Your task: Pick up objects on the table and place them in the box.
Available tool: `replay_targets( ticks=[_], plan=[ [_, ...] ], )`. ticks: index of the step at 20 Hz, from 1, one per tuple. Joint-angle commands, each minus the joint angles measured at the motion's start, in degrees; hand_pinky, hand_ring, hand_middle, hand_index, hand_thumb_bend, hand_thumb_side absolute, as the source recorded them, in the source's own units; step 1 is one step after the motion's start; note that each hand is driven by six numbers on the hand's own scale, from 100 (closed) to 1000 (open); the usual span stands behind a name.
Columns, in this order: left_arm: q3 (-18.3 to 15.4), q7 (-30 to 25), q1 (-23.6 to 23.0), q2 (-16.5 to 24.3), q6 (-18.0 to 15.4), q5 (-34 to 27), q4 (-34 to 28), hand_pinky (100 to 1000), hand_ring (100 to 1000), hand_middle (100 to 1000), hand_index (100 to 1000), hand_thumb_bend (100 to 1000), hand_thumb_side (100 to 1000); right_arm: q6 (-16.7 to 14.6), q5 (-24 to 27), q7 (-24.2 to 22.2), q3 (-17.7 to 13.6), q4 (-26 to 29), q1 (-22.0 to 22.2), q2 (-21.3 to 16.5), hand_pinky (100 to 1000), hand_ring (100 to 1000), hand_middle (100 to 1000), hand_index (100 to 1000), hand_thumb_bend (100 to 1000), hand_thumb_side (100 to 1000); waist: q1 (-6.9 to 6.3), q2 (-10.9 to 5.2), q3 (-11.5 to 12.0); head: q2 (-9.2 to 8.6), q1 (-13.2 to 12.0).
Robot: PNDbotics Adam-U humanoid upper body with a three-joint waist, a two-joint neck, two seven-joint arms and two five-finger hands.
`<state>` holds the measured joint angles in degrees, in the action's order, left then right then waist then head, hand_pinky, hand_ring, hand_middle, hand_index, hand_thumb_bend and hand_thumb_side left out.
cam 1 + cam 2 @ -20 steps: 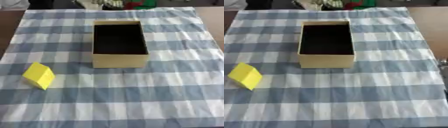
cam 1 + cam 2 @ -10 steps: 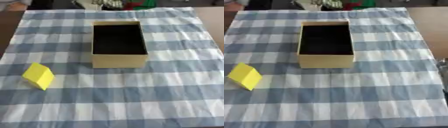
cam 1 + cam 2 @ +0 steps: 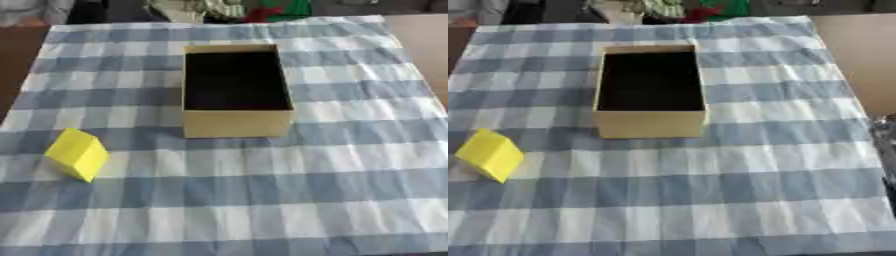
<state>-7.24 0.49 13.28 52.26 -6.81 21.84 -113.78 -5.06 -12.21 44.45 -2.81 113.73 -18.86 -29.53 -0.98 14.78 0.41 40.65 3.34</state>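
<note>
- Checked blue-and-white cloth (image 3: 262, 200) was seen spread over the counter (image 3: 859, 55), whose bare brown top showed at the right, with dark clutter and something green and red along the far edge.
- Nothing among the task's things was found changed against the views of a second and half a second earlier: the box (image 3: 236, 127) and the yellow block (image 3: 79, 154) were seen in the same places, and no hand had been brought over the cloth.
- From that it was judged that the task had not been started; the block was yet to be picked up, and nothing could be made out inside the box, whose interior looked dark.
- The box was seen standing upright and open-topped near the middle of the cloth, its sides looking about equally long.
- The block was seen resting tilted on the cloth, to the left of the box and nearer the robot, well apart from it.
- No left hand was shown in either view.
- A dark, silvery shape (image 3: 884, 145) was seen at the right edge of the right eye view; it was taken to be part of the right arm or hand, but whether the fingers were spread or curled could not be told.
- The block lay far across the cloth from that shape, so the left side was judged the nearer approach.
</note>
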Motion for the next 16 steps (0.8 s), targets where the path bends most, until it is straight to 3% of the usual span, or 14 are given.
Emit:
replay_targets(
  ticks=[1,3,4,5,9,16],
  plan=[
    [0.0,-5.9,0.7,4.9,-1.0,3.2,-0.8,805,764,704,816,506,444,0.0,-0.4,-0.1,-0.4,0.9,-0.4,-1.8,811,768,740,809,100,623,-0.09,-1.03,0.1,-0.45,0.2],
    [-0.1,-6.9,0.8,5.1,-1.2,3.5,-0.8,805,764,704,816,506,444,0.0,-0.4,-0.1,-0.4,0.9,-0.4,-1.8,811,768,740,809,100,623,-0.09,-1.04,0.1,-0.45,0.2],
    [-0.1,-7.2,0.8,5.2,-1.2,3.6,-0.8,805,788,734,826,591,496,0.0,-0.4,-0.1,-0.4,0.9,-0.4,-1.9,811,768,740,809,100,624,-0.14,-1.01,0.0,-0.49,0.2],
    [0.5,-7.7,0.2,5.8,-1.6,4.0,-0.8,807,790,737,828,599,500,0.0,-0.4,-0.3,-0.2,0.9,-0.5,-2.1,811,768,740,809,100,624,-0.44,-0.89,-0.2,-0.68,0.0],
    [5.4,-10.8,-0.1,10.7,-4.6,7.0,0.1,822,815,763,846,647,544,0.1,-0.2,-0.6,0.1,0.9,-0.6,-2.1,811,768,740,809,100,624,-0.47,-0.88,-0.6,-0.88,-0.5],
    [12.2,-17.1,3.1,13.4,-8.5,10.5,2.5,843,843,792,860,701,492,0.0,0.1,-1.0,0.4,0.9,-0.7,-1.8,812,768,739,809,100,620,-0.41,-0.91,-1.1,-1.06,-1.1]
  ],
)
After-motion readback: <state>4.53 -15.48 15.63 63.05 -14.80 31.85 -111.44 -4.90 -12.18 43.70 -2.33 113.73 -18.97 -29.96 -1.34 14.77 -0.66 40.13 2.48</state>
